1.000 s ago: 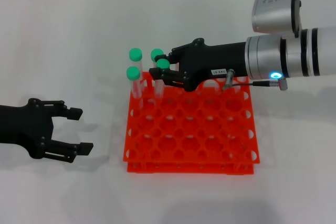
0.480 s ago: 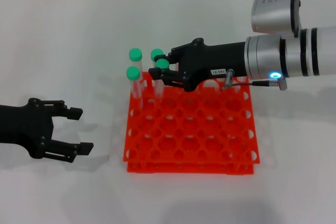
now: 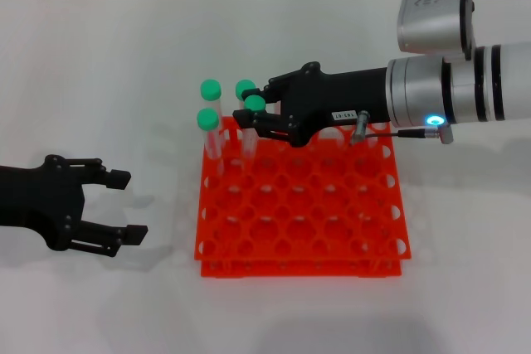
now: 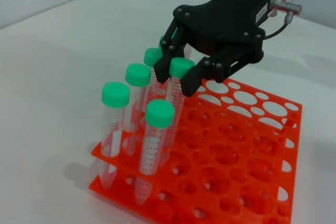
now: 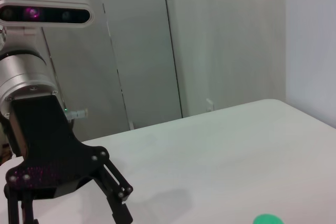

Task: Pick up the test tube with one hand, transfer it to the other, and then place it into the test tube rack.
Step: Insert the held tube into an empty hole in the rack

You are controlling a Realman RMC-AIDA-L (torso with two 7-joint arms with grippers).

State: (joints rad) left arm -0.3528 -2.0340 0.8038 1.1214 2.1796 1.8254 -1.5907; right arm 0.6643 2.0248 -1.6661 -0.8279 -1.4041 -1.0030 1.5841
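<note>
While the test tube stands upright in the far-left corner region of the test tube rack, its green cap sits right between the fingers of the right pincer, and in the left wrist view that same tube is bracketed on both sides by black fingertips. The fingers look closed in around the cap, though whether they press it or merely flank it I cannot tell. The tube's lower end goes down through a hole in the orange grid.

Around it, more green-capped tubes are clustered in the same corner: one just behind, one at the far-left corner, one nearer on the left edge. The left wrist view shows that group as a tight bunch, with one tube at the front edge and another at the corner. The remaining holes in the rack show open.

The right arm reaches in from the right, a white label on the black body and a blue light on its silver wrist.

Well apart, on the left of the white desk, the left pincer hangs low with its fingers spread wide, holding nothing. The right wrist view catches it too, farther off.
</note>
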